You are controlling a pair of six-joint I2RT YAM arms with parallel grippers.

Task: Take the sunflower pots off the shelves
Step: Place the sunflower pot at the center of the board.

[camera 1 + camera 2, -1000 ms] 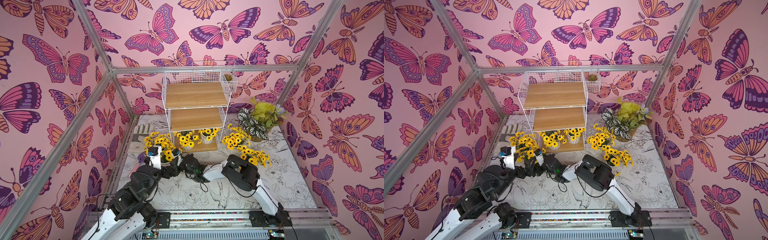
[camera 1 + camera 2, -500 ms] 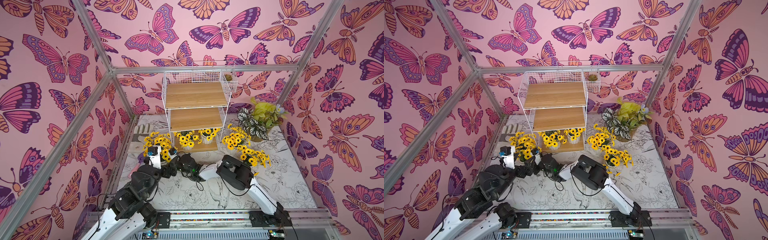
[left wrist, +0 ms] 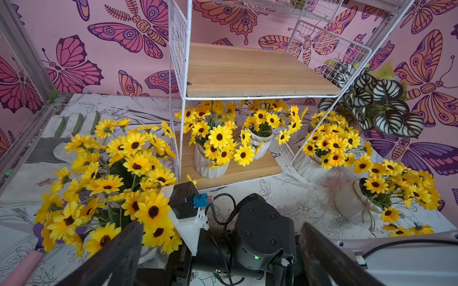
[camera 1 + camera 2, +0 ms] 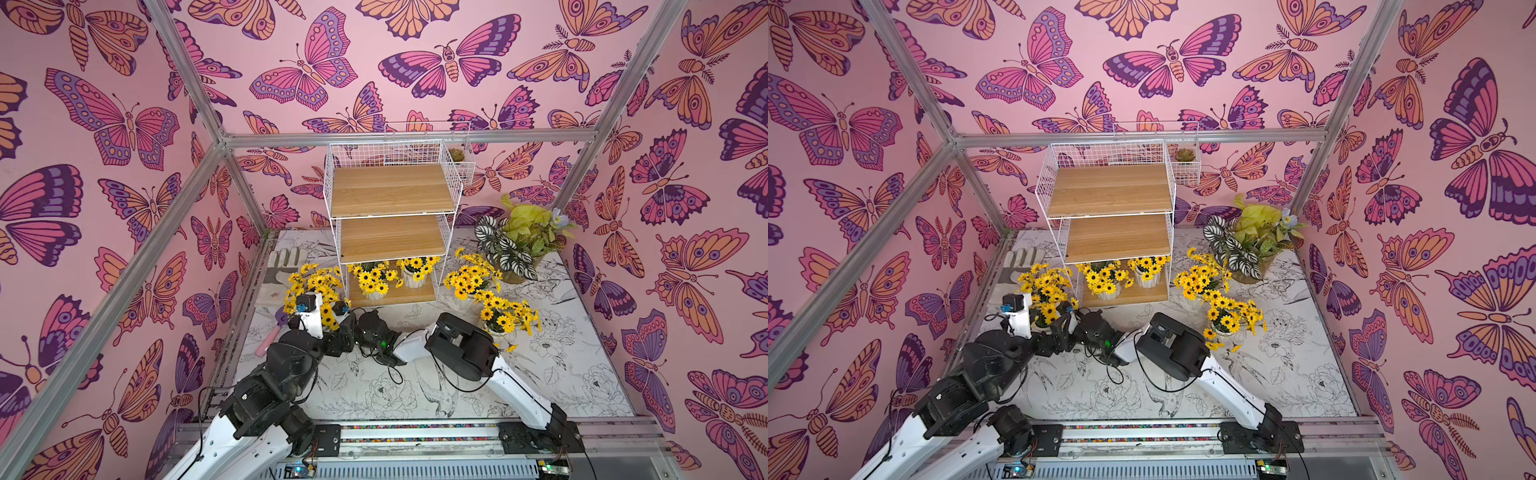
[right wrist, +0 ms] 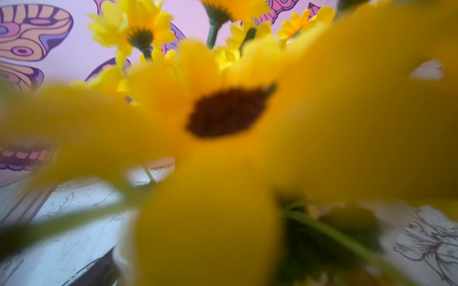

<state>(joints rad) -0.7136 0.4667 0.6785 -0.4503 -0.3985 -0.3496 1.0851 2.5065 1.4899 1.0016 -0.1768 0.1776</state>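
The shelves [image 4: 390, 191] stand at the back, with two sunflower pots [image 3: 210, 163] [image 3: 262, 146] on the lowest board. Two more pots [image 4: 469, 282] [image 4: 505, 320] sit on the table to its right. A bunch of them [image 4: 311, 282] sits to its left. My right gripper [image 4: 334, 322] reaches into the nearest pot [image 3: 151, 255] of the left bunch. Blooms [image 5: 223, 111] fill the right wrist view and hide its fingers. My left gripper [image 3: 219, 226] is open and empty just behind, its fingers either side of the right arm's wrist [image 3: 260, 230].
A large striped-leaf plant [image 4: 515, 245] stands at the back right. A white glove [image 4: 286, 259] and a pink-handled tool [image 4: 270, 340] lie along the left wall. A small wire basket with a succulent [image 4: 459, 156] hangs beside the top shelf.
The right arm's elbow has swung a little to the left while its wrist stays at the left bunch. The left arm has not moved.
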